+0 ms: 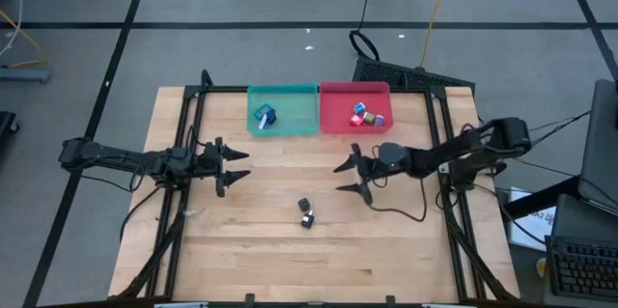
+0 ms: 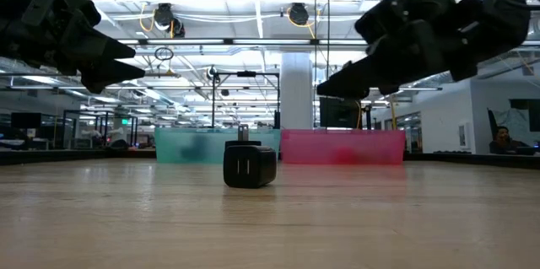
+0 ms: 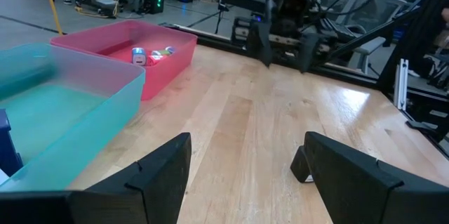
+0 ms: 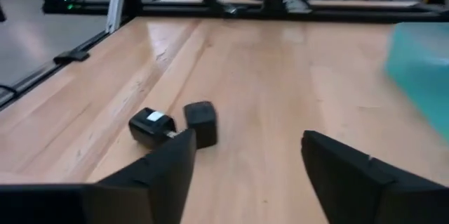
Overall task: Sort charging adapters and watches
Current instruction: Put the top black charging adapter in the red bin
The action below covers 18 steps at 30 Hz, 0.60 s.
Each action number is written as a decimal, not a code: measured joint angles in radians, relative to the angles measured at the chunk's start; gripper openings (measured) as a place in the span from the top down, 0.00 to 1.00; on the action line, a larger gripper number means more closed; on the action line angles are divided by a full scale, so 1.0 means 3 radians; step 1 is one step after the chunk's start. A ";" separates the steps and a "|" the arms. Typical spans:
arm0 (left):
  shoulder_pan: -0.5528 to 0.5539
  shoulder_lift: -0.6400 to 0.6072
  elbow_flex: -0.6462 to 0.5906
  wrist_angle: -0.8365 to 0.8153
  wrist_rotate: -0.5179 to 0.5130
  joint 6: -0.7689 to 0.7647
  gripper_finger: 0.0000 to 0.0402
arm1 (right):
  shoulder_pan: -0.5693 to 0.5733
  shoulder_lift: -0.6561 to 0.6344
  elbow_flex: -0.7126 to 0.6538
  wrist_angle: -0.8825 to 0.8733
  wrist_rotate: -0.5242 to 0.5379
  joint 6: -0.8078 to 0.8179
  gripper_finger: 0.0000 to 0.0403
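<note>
No readable text, labels or numbers, white label on a black adapter point(image 4: 151, 126) illegible

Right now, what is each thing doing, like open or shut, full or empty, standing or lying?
Left gripper: open, empty, above the table.
Right gripper: open, empty, above the table.
Teal bin: holds a watch.
Pink bin: holds several coloured charging adapters.
Two black adapters: loose on the table, close together.
</note>
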State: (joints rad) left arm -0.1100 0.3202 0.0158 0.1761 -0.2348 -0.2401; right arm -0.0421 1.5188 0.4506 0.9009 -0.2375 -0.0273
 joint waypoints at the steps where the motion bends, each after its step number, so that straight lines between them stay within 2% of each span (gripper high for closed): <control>1: 0.0000 0.0000 0.0000 0.0001 0.0000 0.0001 0.31 | 0.0039 0.0093 0.0064 0.0000 -0.0002 -0.0005 0.35; 5: 0.0000 0.0001 0.0000 0.0004 0.0000 0.0001 0.31 | 0.0203 0.0454 0.0347 -0.0003 -0.0004 -0.0056 0.25; 8: 0.0001 0.0000 0.0000 0.0004 0.0000 0.0001 0.31 | 0.0289 0.0714 0.0599 -0.0002 -0.0005 -0.0061 0.21; 13: 0.0000 0.0001 0.0000 0.0002 0.0000 0.0001 0.31 | 0.0377 0.1102 0.0965 0.0000 -0.0004 -0.0063 0.22; 18: 0.0001 0.0000 0.0000 0.0002 0.0000 0.0001 0.31 | 0.0418 0.1390 0.1148 -0.0022 -0.0008 -0.0099 0.24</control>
State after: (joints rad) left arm -0.1097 0.3202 0.0158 0.1768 -0.2348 -0.2398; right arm 0.0832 1.9358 0.7951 0.8944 -0.2400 -0.0570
